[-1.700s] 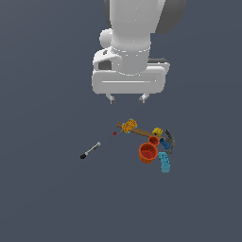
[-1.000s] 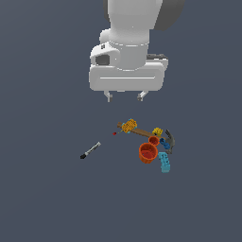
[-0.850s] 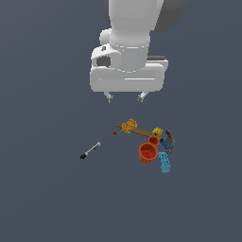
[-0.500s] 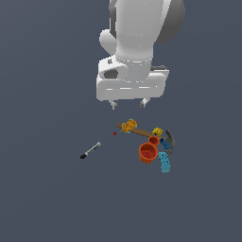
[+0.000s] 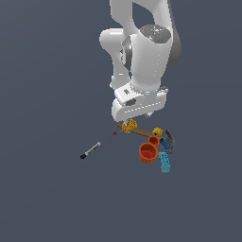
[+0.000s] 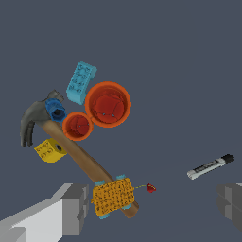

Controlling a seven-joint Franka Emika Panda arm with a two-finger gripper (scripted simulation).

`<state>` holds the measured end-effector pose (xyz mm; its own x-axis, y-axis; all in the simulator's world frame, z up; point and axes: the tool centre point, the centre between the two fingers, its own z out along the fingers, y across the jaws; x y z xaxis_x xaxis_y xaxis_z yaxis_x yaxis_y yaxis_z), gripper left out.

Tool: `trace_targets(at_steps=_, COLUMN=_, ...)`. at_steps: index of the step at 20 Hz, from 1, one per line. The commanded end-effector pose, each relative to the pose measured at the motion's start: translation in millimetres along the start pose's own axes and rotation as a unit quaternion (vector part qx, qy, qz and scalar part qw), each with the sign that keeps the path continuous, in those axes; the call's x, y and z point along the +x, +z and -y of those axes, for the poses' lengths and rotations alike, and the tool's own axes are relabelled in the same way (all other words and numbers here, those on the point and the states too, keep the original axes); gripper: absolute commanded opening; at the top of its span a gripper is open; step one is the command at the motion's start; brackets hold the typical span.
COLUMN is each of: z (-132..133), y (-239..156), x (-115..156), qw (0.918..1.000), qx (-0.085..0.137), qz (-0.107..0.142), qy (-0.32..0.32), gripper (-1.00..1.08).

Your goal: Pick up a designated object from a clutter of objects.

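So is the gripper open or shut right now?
Open. In the wrist view the two fingers stand far apart at the picture's edges, with nothing held between them; the hammer lies below on the surface.

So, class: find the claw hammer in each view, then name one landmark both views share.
Exterior view: hammer lies slanted under the gripper, head toward the exterior view's right.
Wrist view: hammer lies diagonally, handle end near the fingers.
Shared landmark: the larger orange cup beside the handle.
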<state>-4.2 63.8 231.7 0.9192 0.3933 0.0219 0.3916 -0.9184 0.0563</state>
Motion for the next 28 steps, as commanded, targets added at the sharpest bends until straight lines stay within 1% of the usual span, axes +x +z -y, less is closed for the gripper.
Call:
trace_targets(at_steps=1, z=16.3, y=26.5, x=-2.5, qw=0.999, qx=0.001, qz=0.002, qy=-0.045, gripper=1.0)
trace_targets(at_steps=5, z=44.0, y=67.3, x=-10.4, qw=0.993, qx=0.006, qz=0.004, qy=-0.118, gripper=1.0)
trace_targets(at_steps=10, z=76.6, y=109.3, x=-25.0, qw=0.9799, qx=0.014, qz=0.005, qy=-0.199, gripper=1.0)
trace_targets(at_steps=15, z=100.7, y=136.9, x=-38.9, qw=0.9664, qx=0.022, qz=0.004, qy=-0.256, gripper=1.0)
trace_targets(at_steps=19, z=113.2, y=150.1, x=-47.1, qw=0.9583, qx=0.027, qz=0.003, qy=-0.285, gripper=1.0)
trace_targets(at_steps=23, z=119.5, y=156.5, x=-51.4, qw=0.9538, qx=0.03, qz=0.002, qy=-0.299, gripper=1.0)
trace_targets(at_steps=28, z=119.4, y=157.5, x=-51.6, qw=0.9541, qx=0.03, qz=0.003, qy=-0.298, gripper=1.0)
